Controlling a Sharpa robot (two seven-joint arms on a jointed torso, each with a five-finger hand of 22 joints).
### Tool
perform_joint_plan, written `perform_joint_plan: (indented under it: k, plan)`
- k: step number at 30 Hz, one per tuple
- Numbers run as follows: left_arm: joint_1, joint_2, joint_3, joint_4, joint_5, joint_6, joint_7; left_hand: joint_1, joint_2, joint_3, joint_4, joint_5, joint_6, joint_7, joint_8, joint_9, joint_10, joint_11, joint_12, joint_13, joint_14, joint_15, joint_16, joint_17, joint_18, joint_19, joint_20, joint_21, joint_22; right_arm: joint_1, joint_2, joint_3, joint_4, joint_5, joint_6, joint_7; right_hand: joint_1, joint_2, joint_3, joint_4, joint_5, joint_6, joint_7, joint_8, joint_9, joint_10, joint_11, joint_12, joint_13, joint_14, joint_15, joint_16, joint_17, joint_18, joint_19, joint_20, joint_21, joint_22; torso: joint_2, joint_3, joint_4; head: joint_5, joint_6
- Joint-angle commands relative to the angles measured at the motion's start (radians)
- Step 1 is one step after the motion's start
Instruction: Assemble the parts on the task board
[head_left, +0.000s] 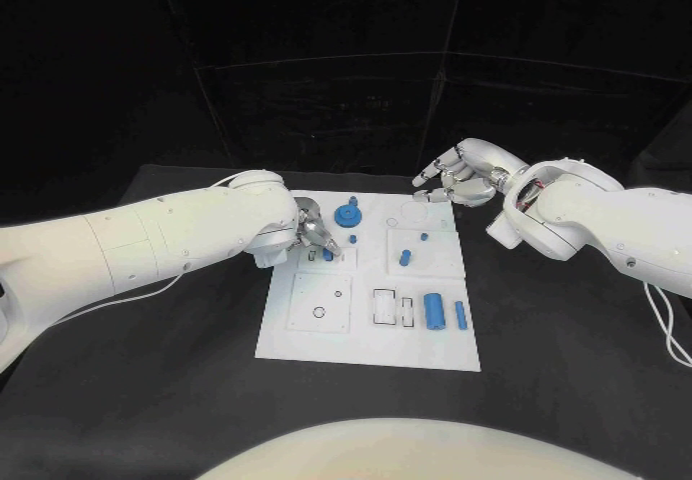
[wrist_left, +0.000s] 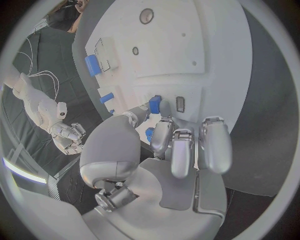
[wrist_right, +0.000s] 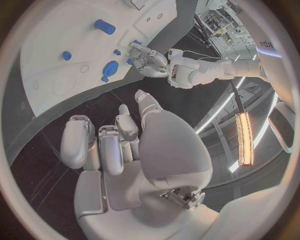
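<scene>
My left hand (head_left: 310, 235) pinches a small blue part (wrist_left: 154, 104) down at the board (head_left: 433, 345), near its left side, presumably to seat it, while my right hand (head_left: 464, 175) hovers empty, fingers loosely spread, off the far edge, out of the way.

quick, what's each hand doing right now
Left hand: pinching a small blue part over the task board.
Right hand: holding nothing, fingers loosely curled, hovering at the board's far right corner.

Black table (head_left: 173, 400) under black backdrop – long lit strip lamp (wrist_right: 242, 137) glowing in room beyond.
</scene>
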Motion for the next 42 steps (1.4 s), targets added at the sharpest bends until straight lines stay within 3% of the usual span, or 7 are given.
perform_joint_plan:
  k: [1, 10, 18, 24, 27, 34, 42]
  plan:
    - [-0.006, 0.003, -0.004, -0.001, 0.008, 0.028, -0.014, -0.022, -0.003, -0.039, 0.015, -0.002, 0.006, 0.003, 0.008, 0.004, -0.001, -0.001, 0.003, 0.002, 0.102, -0.007, 0.003, 0.263, -0.015, 0.005, -0.003, 0.007, 0.002, 0.002, 0.000, 0.000, 0.002, -0.002, -0.004, 0.013, 0.007, 0.001, -0.005, -0.003, 0.006, 0.005, -0.002, 0.006, -0.001, -0.003, -0.002, 0.000, -0.001, 0.068, -0.008, -0.006, 0.097, 0.003, -0.003, -0.006, -0.005, -0.002, 0.000, -0.0001, 0.0009, 0.000, -0.001]
    - [-0.005, 0.004, -0.003, -0.005, 0.008, 0.019, -0.014, -0.077, -0.013, -0.210, 0.079, -0.005, 0.008, 0.003, 0.013, 0.014, -0.002, 0.000, 0.004, 0.002, 0.102, -0.008, 0.003, 0.263, -0.015, 0.006, -0.005, 0.006, 0.006, 0.002, 0.001, 0.000, 0.000, 0.000, -0.012, 0.018, 0.003, -0.001, -0.007, 0.000, 0.001, 0.004, -0.002, 0.006, -0.002, -0.003, -0.002, 0.000, -0.002, 0.068, -0.007, -0.006, 0.097, 0.003, -0.003, -0.005, -0.005, -0.002, 0.000, -0.0004, 0.0002, 0.000, -0.002]
    - [-0.006, 0.000, -0.003, -0.001, 0.008, 0.004, -0.011, -0.056, -0.002, -0.309, 0.108, -0.006, 0.005, 0.001, 0.011, 0.017, -0.004, -0.001, 0.001, 0.000, 0.102, -0.009, 0.003, 0.263, -0.014, 0.005, -0.006, 0.002, 0.006, 0.002, 0.000, 0.000, 0.000, 0.001, -0.012, 0.018, 0.002, -0.001, -0.008, 0.001, -0.001, 0.004, -0.002, 0.006, -0.002, -0.004, -0.002, -0.002, -0.004, 0.068, -0.007, -0.008, 0.095, 0.003, -0.004, -0.005, -0.007, -0.006, 0.000, -0.0006, 0.0009, -0.001, -0.002]
    - [-0.002, -0.022, 0.001, 0.018, 0.007, -0.008, -0.009, -0.041, 0.003, -0.374, 0.133, -0.044, -0.002, 0.004, 0.008, 0.019, -0.011, 0.000, -0.006, -0.009, 0.102, -0.008, 0.003, 0.263, -0.011, -0.001, -0.006, -0.009, -0.007, 0.002, 0.000, 0.000, -0.003, 0.001, -0.013, 0.019, 0.001, -0.001, -0.009, 0.001, -0.002, 0.004, -0.002, 0.006, -0.002, -0.005, -0.002, -0.003, -0.005, 0.067, -0.007, -0.009, 0.092, 0.004, -0.005, -0.005, -0.008, -0.008, -0.001, -0.0010, 0.0008, -0.003, 0.001]
    - [0.006, -0.033, 0.013, 0.027, 0.007, -0.010, -0.008, -0.037, -0.006, -0.418, 0.150, -0.058, -0.019, 0.010, 0.001, 0.019, -0.023, 0.004, -0.019, -0.023, 0.102, -0.005, 0.003, 0.263, -0.007, -0.010, -0.005, -0.025, -0.027, 0.002, 0.000, 0.000, -0.004, 0.001, -0.014, 0.019, -0.001, -0.001, -0.010, 0.002, -0.003, 0.003, -0.001, 0.006, -0.002, -0.005, -0.002, -0.003, -0.005, 0.067, -0.007, -0.011, 0.090, 0.004, -0.006, -0.005, -0.008, -0.008, -0.001, -0.0007, 0.0008, -0.003, 0.003]
    - [0.032, -0.052, 0.063, 0.042, -0.001, -0.006, -0.002, -0.003, 0.004, -0.487, 0.182, -0.059, -0.056, 0.026, -0.033, -0.001, -0.057, 0.019, -0.061, -0.073, 0.102, 0.005, 0.003, 0.263, -0.002, -0.020, 0.004, -0.047, -0.051, 0.002, 0.001, 0.000, -0.011, 0.001, -0.015, 0.020, -0.001, -0.001, -0.010, 0.002, -0.003, 0.003, -0.001, 0.006, -0.002, -0.006, -0.002, -0.003, -0.006, 0.066, -0.007, -0.011, 0.090, 0.004, -0.006, -0.005, -0.008, -0.009, 0.000, -0.0009, 0.0005, -0.003, 0.006]
    - [0.067, -0.055, 0.079, 0.012, -0.005, 0.059, -0.002, 0.047, 0.021, -0.526, 0.189, -0.059, -0.073, 0.039, -0.065, -0.028, -0.086, 0.030, -0.099, -0.118, 0.102, 0.014, 0.003, 0.263, 0.003, -0.031, 0.012, -0.069, -0.076, 0.002, 0.003, 0.000, -0.016, 0.002, -0.013, 0.020, -0.002, -0.001, -0.011, 0.003, -0.004, 0.003, -0.001, 0.006, -0.002, -0.005, -0.002, -0.002, -0.004, 0.066, -0.007, -0.011, 0.090, 0.004, -0.006, -0.005, -0.009, -0.010, 0.000, 0.0000, 0.0010, 0.001, 0.011]
